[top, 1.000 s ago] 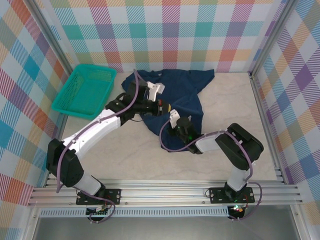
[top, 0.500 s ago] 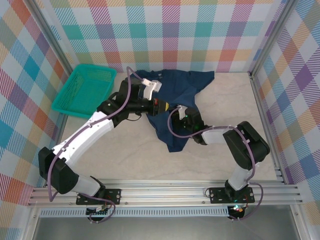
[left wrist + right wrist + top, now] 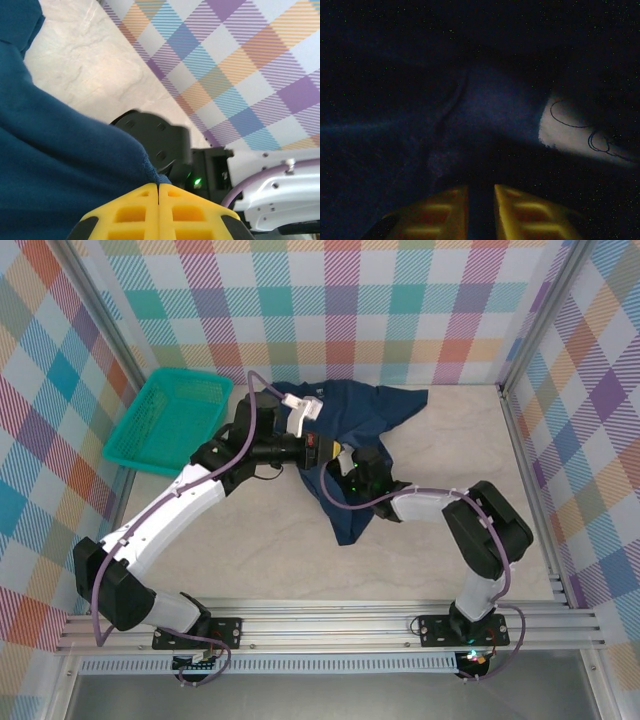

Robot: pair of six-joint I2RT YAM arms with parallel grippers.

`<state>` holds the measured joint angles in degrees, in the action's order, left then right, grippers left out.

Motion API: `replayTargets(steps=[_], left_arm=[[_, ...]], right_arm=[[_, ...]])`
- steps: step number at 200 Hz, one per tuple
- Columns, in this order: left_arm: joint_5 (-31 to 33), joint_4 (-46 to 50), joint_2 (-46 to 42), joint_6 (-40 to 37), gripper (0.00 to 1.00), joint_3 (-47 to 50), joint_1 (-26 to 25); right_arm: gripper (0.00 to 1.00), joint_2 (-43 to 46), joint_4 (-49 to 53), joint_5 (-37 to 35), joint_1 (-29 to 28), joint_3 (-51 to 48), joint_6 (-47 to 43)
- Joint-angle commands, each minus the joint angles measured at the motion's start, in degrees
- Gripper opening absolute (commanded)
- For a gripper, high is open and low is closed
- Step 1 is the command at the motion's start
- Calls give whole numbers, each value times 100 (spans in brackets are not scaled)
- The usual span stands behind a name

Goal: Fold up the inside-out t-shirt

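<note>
The inside-out t-shirt (image 3: 375, 410), dark navy, lies bunched at the back middle of the table, with a flap hanging down toward the front (image 3: 347, 525). My left gripper (image 3: 335, 448) is at the shirt's left side. In the left wrist view its yellow fingers (image 3: 159, 189) are pressed together on a hem edge of the cloth (image 3: 50, 165). My right gripper (image 3: 357, 475) sits just right of it, tucked under the cloth. In the dim right wrist view its fingertips (image 3: 481, 200) are close together with dark cloth between them.
A teal mesh basket (image 3: 170, 420) stands at the back left. Checked walls close in the back and sides, and a metal rail (image 3: 530, 490) runs along the right. The beige table top (image 3: 270, 550) stretches in front of the shirt. The two wrists are very close together.
Both grippers moved toward the back with the cloth. The shirt's near part was lifted and drawn in, and the right arm stayed close to the left gripper.
</note>
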<state>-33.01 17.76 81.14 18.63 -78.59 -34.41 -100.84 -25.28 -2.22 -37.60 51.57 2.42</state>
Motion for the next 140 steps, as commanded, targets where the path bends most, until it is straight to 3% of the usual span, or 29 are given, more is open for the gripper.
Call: replayTargets(steps=[1,39,75,90,140], left_arm=[[-365,-519,-257,377,0,-276,-50],[387,-233,-231,270,0,-386,-237],[376,-24,-282,112,0,-353,-350],[553,159,-445,-38,0,-351,-347],[1868,845,-1072,-604,0,-203,-334]], right_arm=[[22,-206,319,-544,-88,268,-374],[28,-319,472,-653,-368,534,-1146],[33,-467,787,-878,-302,811,-858],[34,-462,935,-949,-130,915,-353],[38,-23,717,-15,449,523,-89]])
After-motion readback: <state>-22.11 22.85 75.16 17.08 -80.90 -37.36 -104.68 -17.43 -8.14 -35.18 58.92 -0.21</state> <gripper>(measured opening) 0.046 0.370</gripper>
